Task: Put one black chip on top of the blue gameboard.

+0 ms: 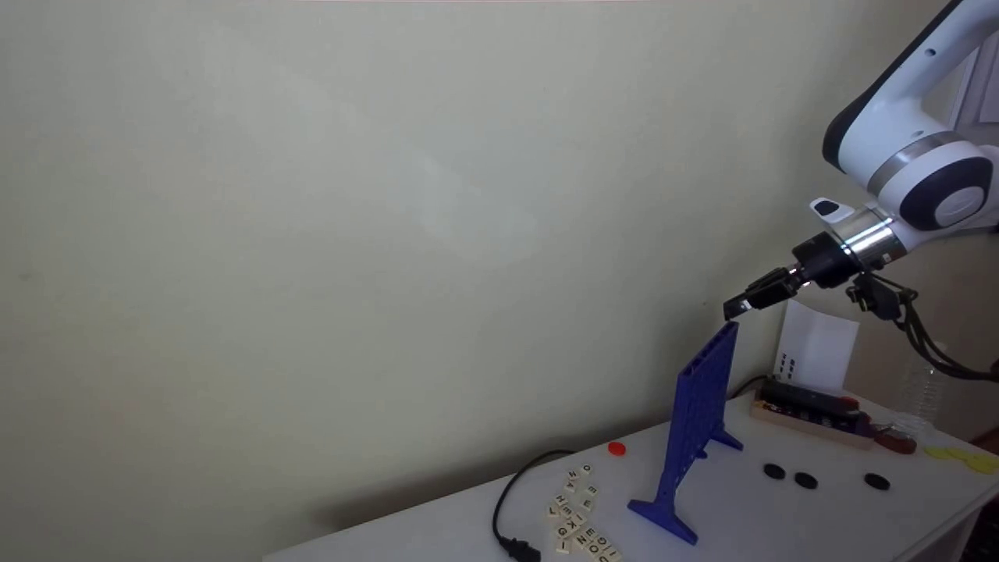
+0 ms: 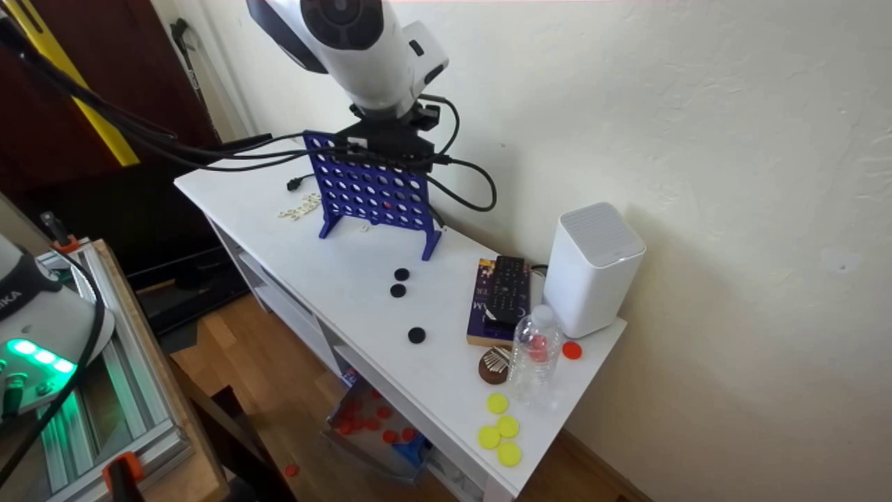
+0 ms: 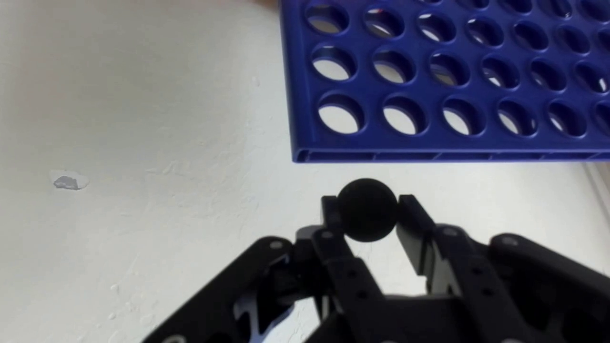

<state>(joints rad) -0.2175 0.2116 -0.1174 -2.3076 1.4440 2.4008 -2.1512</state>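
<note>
Exterior view, cables (image 2: pixel 115 113) partly hiding gameboard (image 2: pixel 376 220), bottle (image 2: pixel 534 359) near yellow discs (image 2: pixel 508 427)

A pale painted wall (image 1: pixel 390 234) runs along the table (image 2: pixel 348 279) in both exterior views, shadowed low down near the table's edge. Rough paint with a chipped patch (image 3: pixel 70 180) shows in the wrist view. The table is white, with open shelving (image 2: pixel 289 307) below. Brown wooden flooring (image 2: pixel 272 369) lies beneath, and brown skirting (image 2: pixel 605 468) edges the wall. Toward the upper left of an exterior view, a yellow strip (image 2: pixel 111 136) slants across a dark red panel (image 2: pixel 167 70)
</note>
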